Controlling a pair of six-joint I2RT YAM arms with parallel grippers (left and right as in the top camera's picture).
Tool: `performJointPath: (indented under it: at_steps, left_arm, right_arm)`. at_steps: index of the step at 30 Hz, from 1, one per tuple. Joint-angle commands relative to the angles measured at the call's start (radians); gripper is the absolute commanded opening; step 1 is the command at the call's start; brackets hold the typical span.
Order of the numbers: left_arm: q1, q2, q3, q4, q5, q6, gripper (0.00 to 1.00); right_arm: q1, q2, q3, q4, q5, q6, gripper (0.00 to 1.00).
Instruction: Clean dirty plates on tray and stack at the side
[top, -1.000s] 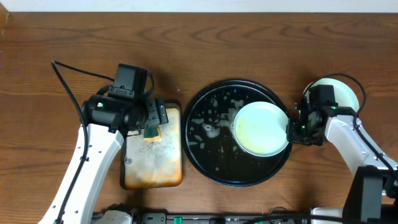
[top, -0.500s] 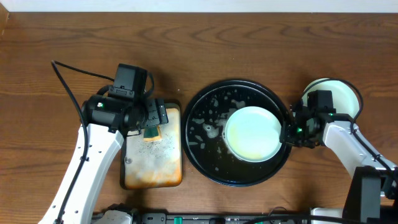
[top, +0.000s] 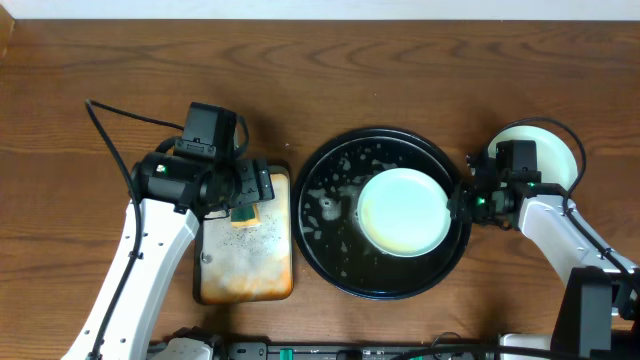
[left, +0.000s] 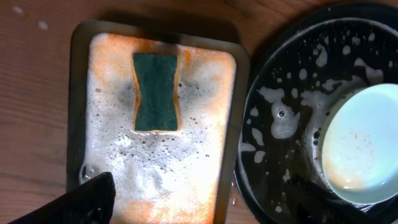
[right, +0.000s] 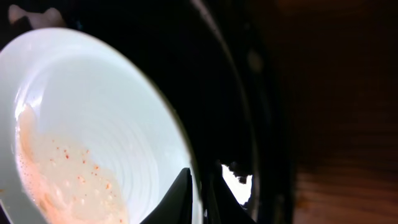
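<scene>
Now plate (top: 402, 211) slid leftward; right claw (top: 460, 206) clamped on it, left claw (top: 245, 200) apart.

Open table (top: 400, 60) lies at the tray's (top: 330, 265) 12 o'clock. At 9 o'clock the sponge tray (top: 245, 265) blocks you; at 3 o'clock, the right gripper (top: 456, 207) clamped on the plate (top: 400, 215).

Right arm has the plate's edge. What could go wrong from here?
1. The right end effector pinches only the thin rim of the plate, which sits in soapy foam on the black tray; a wet plate could slip out on lifting.
2. It works close to the tray's raised rim, so it may snag and drag the tray.
3. The plate shows orange residue, while the sponge lies ungripped under the open left end effector; stacking now would leave it dirty.
</scene>
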Motion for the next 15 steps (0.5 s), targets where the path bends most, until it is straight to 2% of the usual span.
performJointPath:
  at_steps: [1, 4, 9, 15]
  left_arm:
    - [-0.002, 0.004, -0.001, -0.003, 0.015, 0.006, 0.94]
    - [-0.002, 0.004, -0.001, -0.007, 0.015, 0.006, 0.94]
    - [-0.002, 0.004, -0.002, -0.007, 0.015, 0.006, 0.94]
    - [-0.002, 0.004, -0.002, -0.008, 0.015, 0.006, 0.94]
  right_arm:
    - [0.015, 0.006, -0.003, 0.006, 0.026, -0.066, 0.12]
    - [0.033, 0.006, -0.006, 0.005, 0.026, -0.123, 0.15]
    - [0.072, 0.01, -0.026, 0.032, 0.058, -0.138, 0.2]
    - [0.08, 0.01, -0.041, 0.104, 0.097, -0.138, 0.17]
